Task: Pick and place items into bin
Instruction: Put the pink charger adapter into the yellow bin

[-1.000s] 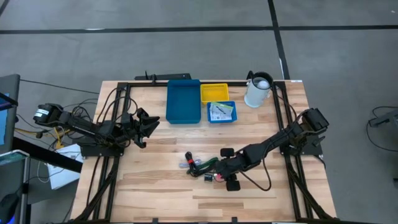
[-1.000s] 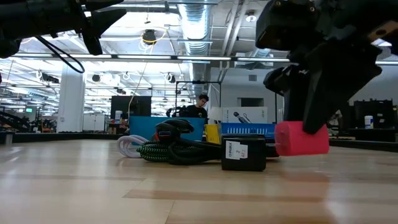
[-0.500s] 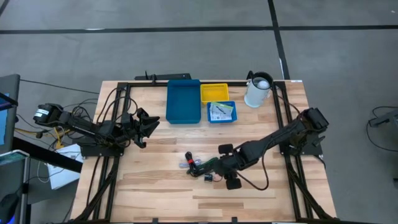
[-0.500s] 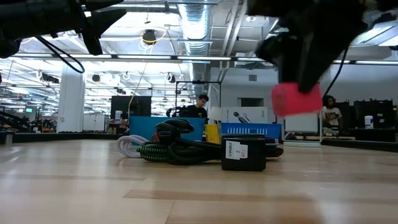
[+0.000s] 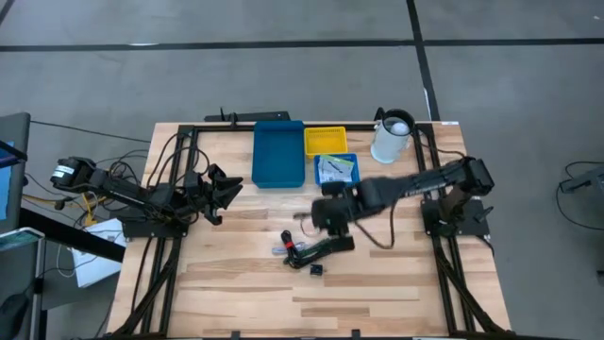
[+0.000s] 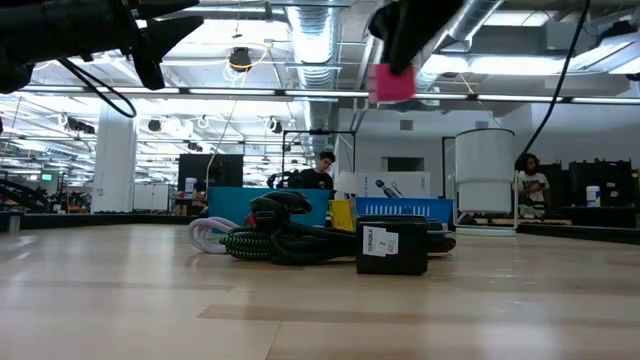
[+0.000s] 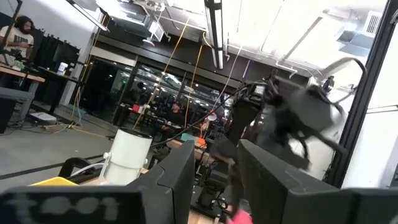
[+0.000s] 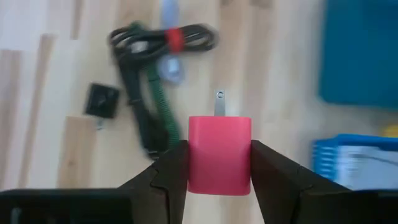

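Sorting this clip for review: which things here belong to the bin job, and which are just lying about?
Job:
- pink plug block, held in right claw
- coiled cables
- small black adapter
- blue bins
- yellow bin

Lying about:
- white jug

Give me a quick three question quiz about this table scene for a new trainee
1. True or false: the right gripper is shut on a pink plug.
2. Which bin holds white cards: A) large blue tray, B) yellow bin, C) small blue bin?
3. What stays on the table beside the cable bundle?

Key: 1 true. 2 C. 3 a small black adapter.
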